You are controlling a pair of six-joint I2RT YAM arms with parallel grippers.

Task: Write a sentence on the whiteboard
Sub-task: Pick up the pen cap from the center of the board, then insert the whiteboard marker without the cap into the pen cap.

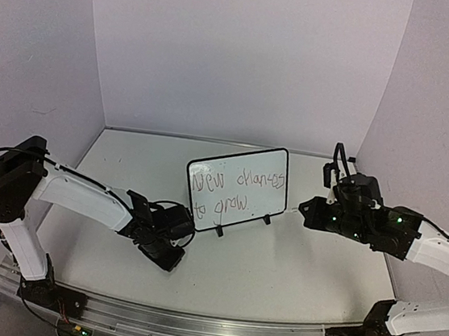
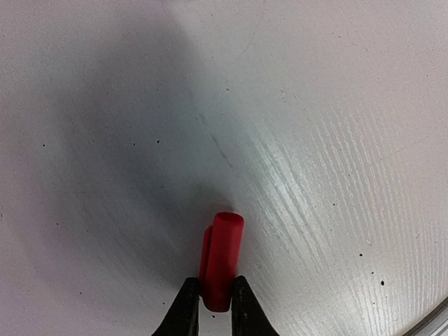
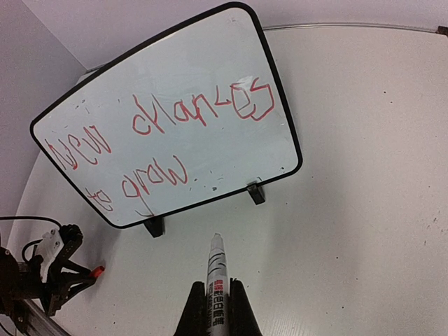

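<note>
The whiteboard point(image 1: 265, 205) stands upright on two black feet at mid-table. It carries the sentence point(image 1: 239, 184) in two handwritten lines. In the right wrist view the whiteboard point(image 3: 231, 154) fills the upper left, and the sentence point(image 3: 189, 112) shows in red strokes. My right gripper point(image 3: 216, 290) is shut on a white marker point(image 3: 216, 269), whose bare tip points at the table just in front of the board's feet without touching the board. My left gripper point(image 2: 215, 288) is shut on a red marker cap point(image 2: 224, 252), held low over the table left of the board.
The left arm point(image 1: 83, 196) reaches in from the left, and its gripper point(image 1: 170, 257) hangs near the board's lower left corner. The right arm point(image 1: 364, 220) sits right of the board. White walls enclose the table, and a metal rail point(image 1: 190, 326) runs along its near edge.
</note>
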